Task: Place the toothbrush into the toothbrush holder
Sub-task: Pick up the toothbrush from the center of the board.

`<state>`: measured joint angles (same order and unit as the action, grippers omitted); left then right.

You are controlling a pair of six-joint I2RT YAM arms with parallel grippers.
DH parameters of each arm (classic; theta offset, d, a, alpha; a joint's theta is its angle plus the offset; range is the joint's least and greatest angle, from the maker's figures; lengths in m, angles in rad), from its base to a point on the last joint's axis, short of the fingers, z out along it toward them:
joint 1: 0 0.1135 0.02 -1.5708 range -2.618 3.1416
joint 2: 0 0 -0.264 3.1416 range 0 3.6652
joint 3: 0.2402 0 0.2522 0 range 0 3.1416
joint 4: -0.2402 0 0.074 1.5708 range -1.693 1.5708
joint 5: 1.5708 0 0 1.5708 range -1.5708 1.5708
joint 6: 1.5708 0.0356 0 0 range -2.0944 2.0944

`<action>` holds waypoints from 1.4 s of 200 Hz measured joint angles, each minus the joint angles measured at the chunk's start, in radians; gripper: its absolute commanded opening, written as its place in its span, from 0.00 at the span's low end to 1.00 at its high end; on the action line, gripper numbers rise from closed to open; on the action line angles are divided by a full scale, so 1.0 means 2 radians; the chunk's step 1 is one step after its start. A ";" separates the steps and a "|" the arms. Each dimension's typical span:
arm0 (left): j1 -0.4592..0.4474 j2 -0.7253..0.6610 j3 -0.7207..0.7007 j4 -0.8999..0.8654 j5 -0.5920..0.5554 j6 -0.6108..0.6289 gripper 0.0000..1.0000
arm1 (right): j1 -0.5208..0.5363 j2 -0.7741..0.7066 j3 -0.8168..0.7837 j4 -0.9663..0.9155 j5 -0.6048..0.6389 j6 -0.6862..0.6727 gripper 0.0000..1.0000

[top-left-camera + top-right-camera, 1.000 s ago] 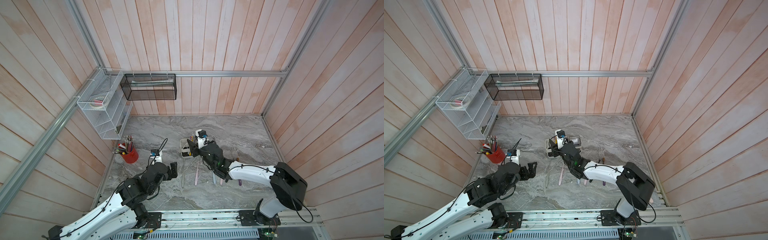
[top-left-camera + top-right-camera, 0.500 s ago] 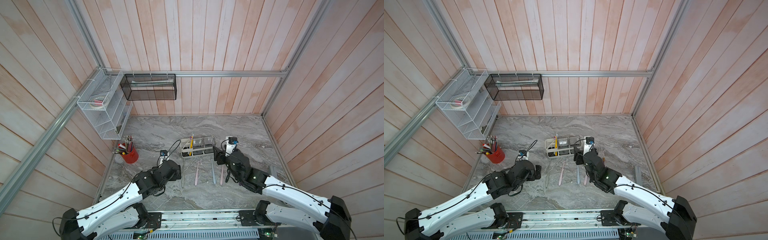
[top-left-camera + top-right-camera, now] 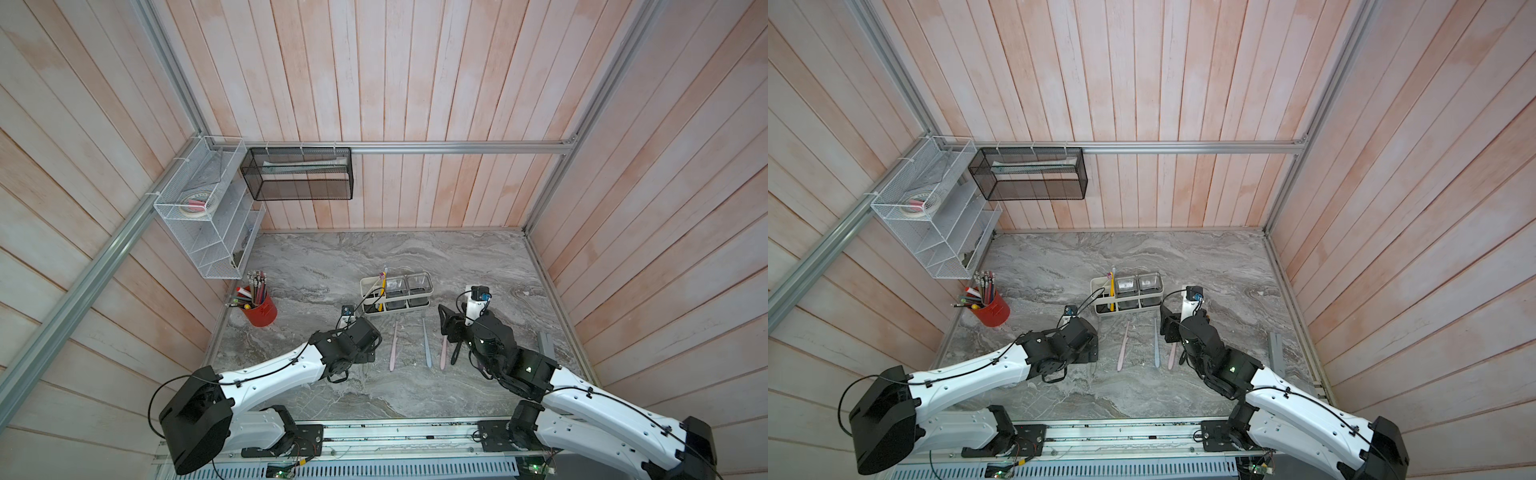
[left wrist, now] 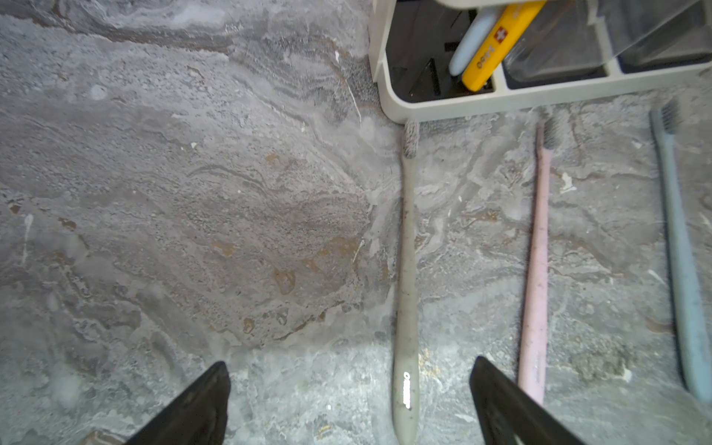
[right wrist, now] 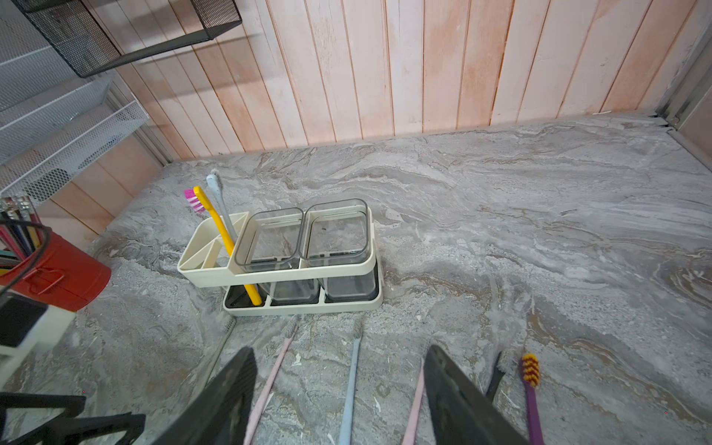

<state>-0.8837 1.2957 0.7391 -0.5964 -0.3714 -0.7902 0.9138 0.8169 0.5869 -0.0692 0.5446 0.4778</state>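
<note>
Grey marble table [image 3: 316, 257]. Over its front half, left gripper [image 4: 348, 364] and right gripper [image 5: 340, 350], fingers apart, empty. Near the middle, white holder [image 5: 293, 271], yellow toothbrush [image 5: 215, 221] upright in its divided end. Flat just in front: grey toothbrush [image 4: 407, 269] between the left fingers, untouched; beside it pink toothbrush [image 4: 537, 269], blue toothbrush [image 4: 682, 250].

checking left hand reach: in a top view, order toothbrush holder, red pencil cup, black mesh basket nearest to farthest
1. toothbrush holder, just ahead of the left hand
2. red pencil cup, by the left wall
3. black mesh basket, high on the back wall
</note>
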 measured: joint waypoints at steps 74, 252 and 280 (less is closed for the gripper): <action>0.000 0.123 0.044 0.065 -0.012 0.008 0.90 | 0.000 -0.043 0.000 -0.007 -0.002 -0.015 0.71; 0.047 0.242 0.101 0.150 -0.027 0.036 0.61 | 0.000 -0.085 0.000 -0.010 -0.013 -0.045 0.71; 0.047 0.251 0.110 0.160 -0.030 0.035 0.50 | 0.000 -0.085 -0.002 -0.009 -0.013 -0.045 0.70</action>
<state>-0.7891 1.7981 0.9585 -0.2771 -0.4305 -0.7212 0.9138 0.6468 0.5831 -0.0864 0.5182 0.3882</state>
